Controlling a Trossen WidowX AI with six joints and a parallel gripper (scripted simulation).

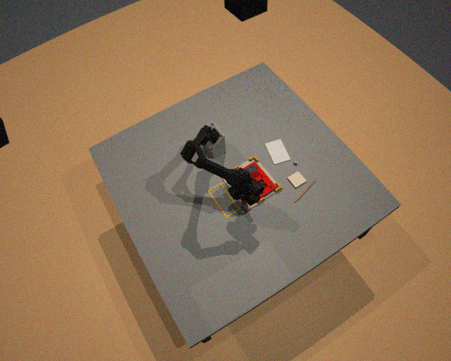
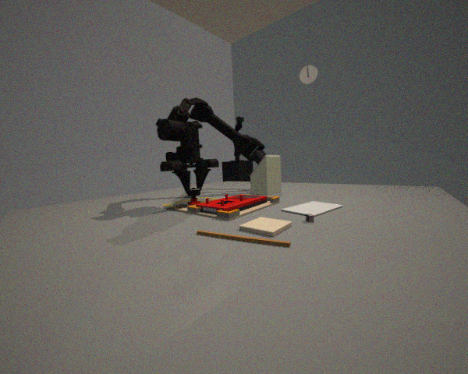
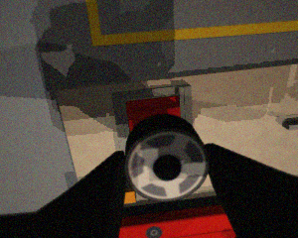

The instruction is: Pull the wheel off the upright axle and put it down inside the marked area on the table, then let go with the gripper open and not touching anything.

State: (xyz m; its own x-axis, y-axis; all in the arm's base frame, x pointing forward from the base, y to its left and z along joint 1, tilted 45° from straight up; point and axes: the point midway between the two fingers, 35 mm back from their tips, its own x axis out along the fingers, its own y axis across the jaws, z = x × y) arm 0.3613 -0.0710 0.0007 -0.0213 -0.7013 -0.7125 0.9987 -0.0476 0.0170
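Observation:
My gripper (image 2: 193,193) (image 3: 164,155) points down and is shut on the black-tyred wheel (image 3: 159,191), one finger on each side of it. The wheel has a pale spoked face and a dark hub, and is level or nearly so. It is just above the red axle base (image 2: 193,200) (image 3: 151,107). The axle is hidden under the wheel; I cannot tell whether its tip is still inside the hub. The marked area, a yellow outline (image 1: 217,203) (image 3: 139,38), lies on the table beside the board. The arm hides the wheel in the top view.
The beige board (image 3: 238,136) bears a red plate (image 1: 256,168) (image 2: 242,201) with upright pegs and orange-grey corner blocks. Beyond it lie a white panel (image 1: 277,151) (image 2: 313,208), a cream square (image 1: 297,179) (image 2: 265,226), a small dark cube (image 2: 310,218) and a brown stick (image 1: 304,191) (image 2: 243,238).

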